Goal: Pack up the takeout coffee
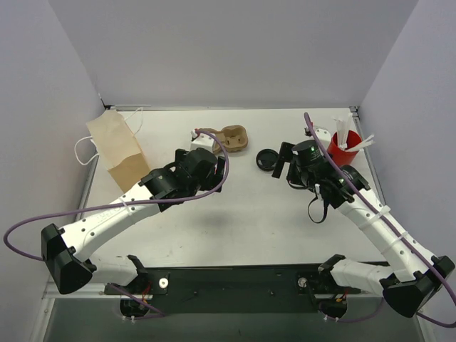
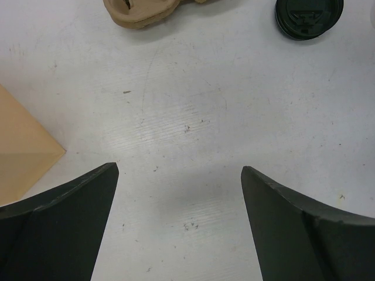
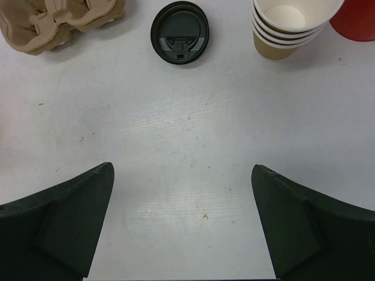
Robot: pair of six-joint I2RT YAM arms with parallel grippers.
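The round black plastic lid (image 3: 180, 32) lies flat on the white table; it also shows in the top view (image 1: 267, 159) and the left wrist view (image 2: 309, 16). No single tan-brown kraft cup shows on its own. A stack of lidless paper cups (image 3: 288, 29) stands right of the lid. My right gripper (image 3: 182, 167) is open and empty, hovering just short of the lid and the stack; in the top view (image 1: 288, 162) it sits beside the lid. My left gripper (image 2: 179, 168) is open and empty over bare table, short of the cup carrier (image 2: 140, 12).
A brown paper bag (image 1: 117, 149) with white handles stands at the left. A moulded pulp cup carrier (image 1: 234, 138) lies at the back centre. A red cup with white sticks (image 1: 343, 147) stands at the back right. Grey walls close in three sides.
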